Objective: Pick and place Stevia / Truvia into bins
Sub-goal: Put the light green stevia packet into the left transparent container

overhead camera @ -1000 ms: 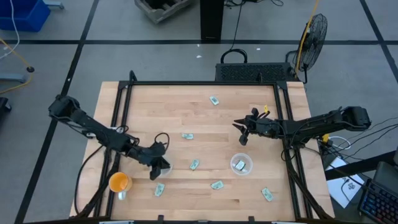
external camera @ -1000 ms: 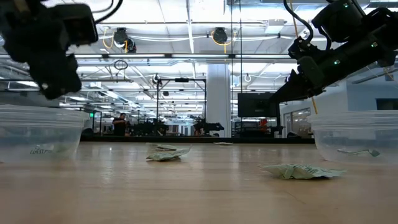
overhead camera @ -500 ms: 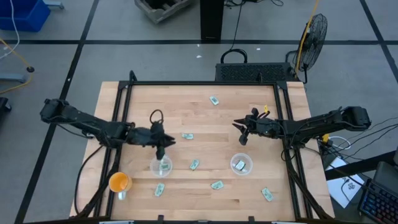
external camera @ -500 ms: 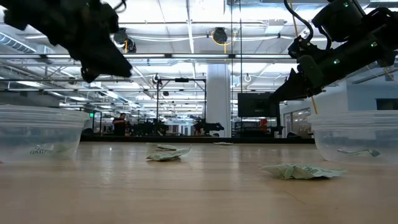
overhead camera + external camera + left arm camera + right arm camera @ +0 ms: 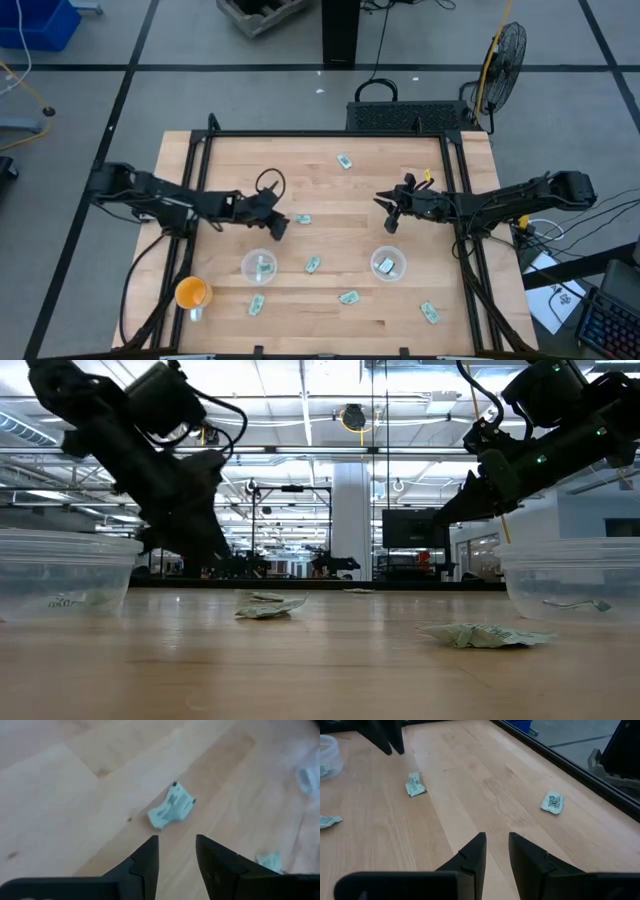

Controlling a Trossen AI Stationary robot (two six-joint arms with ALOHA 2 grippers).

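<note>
Counting from the high view, we see six loose packets on the wood table (image 5: pixel 220 160) and one more inside each of the two clear cups.

The left gripper (image 5: pixel 278 226) hovers just beside the mid-table packet (image 5: pixel 302 219), which the left wrist view shows crumpled (image 5: pixel 171 806) and lying ahead of the fingers (image 5: pixel 148 856). Its long axis runs roughly across the table. The fingers stand a narrow gap apart with nothing between them.

The other loose packets:
- far packet (image 5: pixel 345 160), near the table's back edge, long axis diagonal
- centre packet (image 5: pixel 313 265), between the two cups, tilted
- front packet (image 5: pixel 349 297), long axis roughly across the table
- front-left packet (image 5: pixel 256 305), long axis roughly front to back
- front-right packet (image 5: pixel 430 313), diagonal

The left cup (image 5: pixel 259 267) holds one packet, and the right cup (image 5: pixel 388 264) holds one. We also see one orange cup (image 5: pixel 191 293) at the front left corner.

The right gripper (image 5: pixel 390 211) waits above the table's right half, behind the right cup. Its fingers (image 5: pixel 471 855) are slightly apart and hold nothing.
</note>
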